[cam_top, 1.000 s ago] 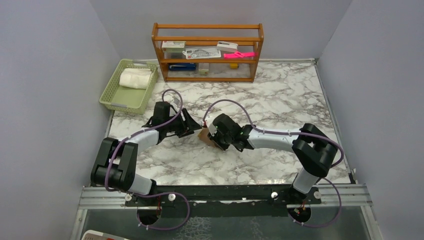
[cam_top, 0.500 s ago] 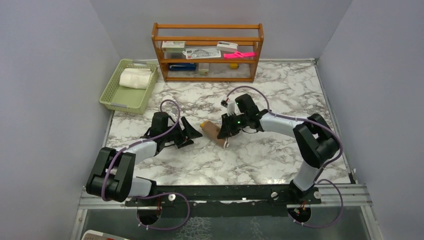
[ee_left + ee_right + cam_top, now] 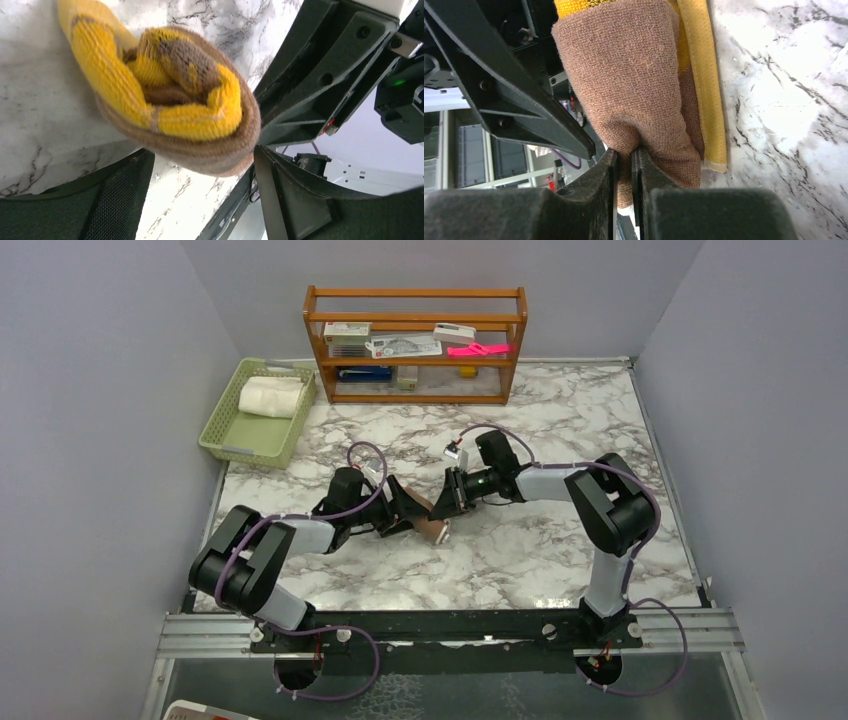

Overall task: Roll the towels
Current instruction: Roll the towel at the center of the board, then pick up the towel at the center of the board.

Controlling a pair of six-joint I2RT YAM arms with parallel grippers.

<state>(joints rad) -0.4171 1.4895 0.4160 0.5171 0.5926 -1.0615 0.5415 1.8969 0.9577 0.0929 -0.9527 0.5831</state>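
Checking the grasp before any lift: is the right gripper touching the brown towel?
Touching. The right wrist view shows the right gripper closed almost fully, with a fold of the brown towel pinched between its two tips.

The brown towel [image 3: 175, 100] is brown terry with mustard-yellow trim, and its rolled end shows yellow bands ringed in brown. The cream-white towel [image 3: 270, 397] is plain and lies in a pale green basket [image 3: 225, 435] at the bench's far left corner. The bench top [image 3: 560, 420] is white marble veined in grey. The rack [image 3: 415, 317] at the far edge is orange-brown wood and holds a hot-pink item [image 3: 478, 349] and a blue one [image 3: 365, 373]. The left arm [image 3: 300, 533] and right arm [image 3: 545, 483] are black and white, with purple cables [image 3: 377, 660].
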